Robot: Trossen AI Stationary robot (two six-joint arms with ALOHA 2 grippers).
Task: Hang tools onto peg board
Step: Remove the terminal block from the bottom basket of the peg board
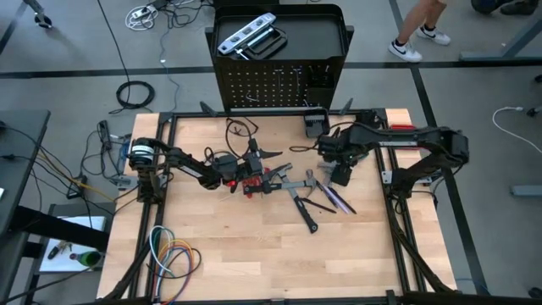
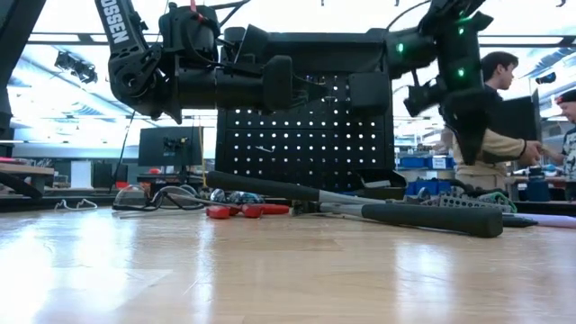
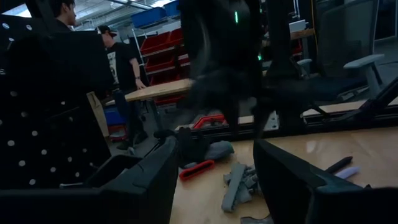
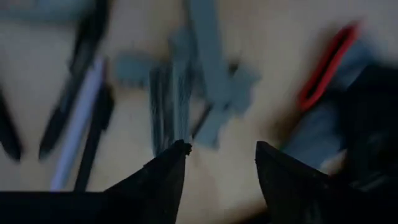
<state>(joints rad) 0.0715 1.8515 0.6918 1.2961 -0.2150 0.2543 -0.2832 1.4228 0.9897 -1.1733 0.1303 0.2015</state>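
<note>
The black peg board [image 1: 279,85] stands upright beyond the table's far edge, and a silver level [image 1: 246,38] lies in its top tray. Loose tools lie mid-table: red-handled pliers [image 1: 254,185], hammers [image 1: 301,203], grey wrenches [image 4: 211,93] and dark screwdrivers [image 1: 336,199]. My left gripper [image 3: 214,142] is held level just left of the pile, close to the pliers [image 3: 198,169], open with nothing between its fingers. My right gripper [image 4: 222,146] points down over the wrenches, above the table and open, touching nothing. The right wrist view is blurred.
Coiled coloured cables [image 1: 174,258] lie at the near left corner. A small black box [image 1: 315,123] sits at the far edge before the peg board. People stand beyond the table [image 2: 504,117]. Bare wood lies along the near edge [image 1: 279,263].
</note>
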